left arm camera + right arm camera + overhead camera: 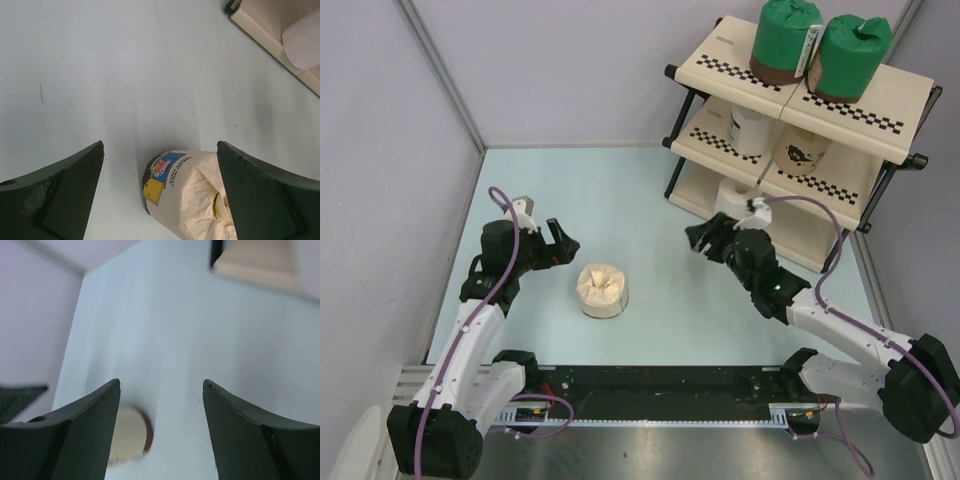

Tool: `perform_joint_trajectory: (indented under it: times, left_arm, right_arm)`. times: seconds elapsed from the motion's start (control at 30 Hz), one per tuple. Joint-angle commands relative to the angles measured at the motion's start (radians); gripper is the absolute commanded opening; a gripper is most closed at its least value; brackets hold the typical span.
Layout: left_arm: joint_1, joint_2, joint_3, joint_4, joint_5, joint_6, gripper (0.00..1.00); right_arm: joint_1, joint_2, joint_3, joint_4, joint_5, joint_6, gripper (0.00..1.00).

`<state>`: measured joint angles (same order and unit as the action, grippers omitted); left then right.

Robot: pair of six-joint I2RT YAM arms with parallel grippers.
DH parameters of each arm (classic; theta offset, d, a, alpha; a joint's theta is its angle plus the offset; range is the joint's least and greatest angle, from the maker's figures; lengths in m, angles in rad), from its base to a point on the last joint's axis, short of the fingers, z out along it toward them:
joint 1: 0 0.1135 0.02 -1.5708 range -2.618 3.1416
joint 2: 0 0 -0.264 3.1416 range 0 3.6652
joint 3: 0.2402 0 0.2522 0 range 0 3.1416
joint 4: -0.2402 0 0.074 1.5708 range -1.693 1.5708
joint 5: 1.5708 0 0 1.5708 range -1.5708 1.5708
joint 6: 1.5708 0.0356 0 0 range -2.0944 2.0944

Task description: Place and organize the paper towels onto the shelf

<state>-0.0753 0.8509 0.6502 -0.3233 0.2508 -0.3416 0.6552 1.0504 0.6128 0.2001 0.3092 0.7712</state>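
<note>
A tan-wrapped paper towel roll [603,290] stands on the pale table between the two arms. My left gripper [566,243] hangs open just up and left of it. In the left wrist view the roll [185,195] lies between the spread fingers of the gripper [160,146], close to the right one, untouched. My right gripper [699,241] is open and empty, right of the roll and in front of the shelf [880,120]. In its wrist view the gripper [161,382] faces the blurred roll [131,432]. Two green rolls [785,35] [853,55] stand on the top tier.
On the middle tier are a white roll [752,130] and a cream printed roll [802,150]. A bare white roll [733,196] sits on the bottom tier, also in the left wrist view [305,37]. Grey walls close the left and back sides.
</note>
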Motion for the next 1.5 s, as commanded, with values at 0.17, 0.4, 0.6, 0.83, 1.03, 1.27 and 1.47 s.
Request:
perform_joint_trajectory:
  times: [0.17, 0.4, 0.6, 0.83, 1.03, 1.27, 1.47]
  left_arm:
    - [0.008, 0.000, -0.001, 0.023, 0.013, -0.016, 1.00]
    - [0.008, 0.004, -0.001, 0.018, 0.004, -0.014, 1.00]
    - [0.008, 0.010, 0.000, 0.018, 0.002, -0.014, 1.00]
    - [0.008, 0.010, 0.000, 0.020, 0.005, -0.014, 1.00]
    - [0.008, 0.011, 0.000, 0.021, 0.008, -0.014, 1.00]
    - [0.008, 0.011, -0.001, 0.023, 0.013, -0.014, 1.00]
    - [0.008, 0.011, -0.001, 0.024, 0.016, -0.014, 1.00]
  right_arm:
    - [0.210, 0.172, 0.168, -0.079, -0.380, -0.153, 0.73]
    - [0.310, 0.397, 0.358, -0.152, -0.328, -0.165, 0.76]
    - [0.339, 0.520, 0.462, -0.183, -0.311, -0.132, 0.77]
    - [0.363, 0.617, 0.534, -0.275, -0.228, -0.130, 0.77]
    - [0.374, 0.672, 0.551, -0.274, -0.245, -0.121, 0.77]
    - [0.406, 0.734, 0.604, -0.329, -0.214, -0.148, 0.74]
    - [0.442, 0.737, 0.627, -0.384, -0.121, -0.170, 0.52]
